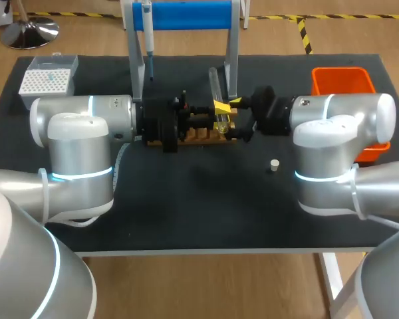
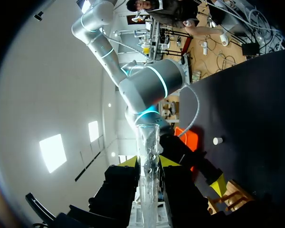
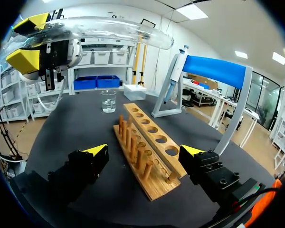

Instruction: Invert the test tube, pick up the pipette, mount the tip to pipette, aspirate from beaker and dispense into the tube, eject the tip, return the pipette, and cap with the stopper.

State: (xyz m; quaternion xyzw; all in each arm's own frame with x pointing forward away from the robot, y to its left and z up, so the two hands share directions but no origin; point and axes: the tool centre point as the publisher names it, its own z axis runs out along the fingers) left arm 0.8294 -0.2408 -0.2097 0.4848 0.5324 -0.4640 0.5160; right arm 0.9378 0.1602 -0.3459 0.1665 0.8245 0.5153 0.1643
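Left fingers [image 2: 167, 162] seemingly pinch test tube [image 2: 148, 156] between them.

Head view: my left arm [image 1: 86, 113] and right arm [image 1: 339, 113] cover most of the rack [image 1: 203, 136]. Left wrist view: I lose one end of the tube [image 2: 148, 175] at the picture's edge.

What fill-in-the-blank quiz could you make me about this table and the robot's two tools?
1. The left tool is shut on a glass ____.
2. The right tool stands open, facing the wooden ____.
3. The pipette hangs on the stand with the ____ bar.
4. The small white stopper lies on the table near the ____ arm.

Missing words: test tube; rack; blue; right.
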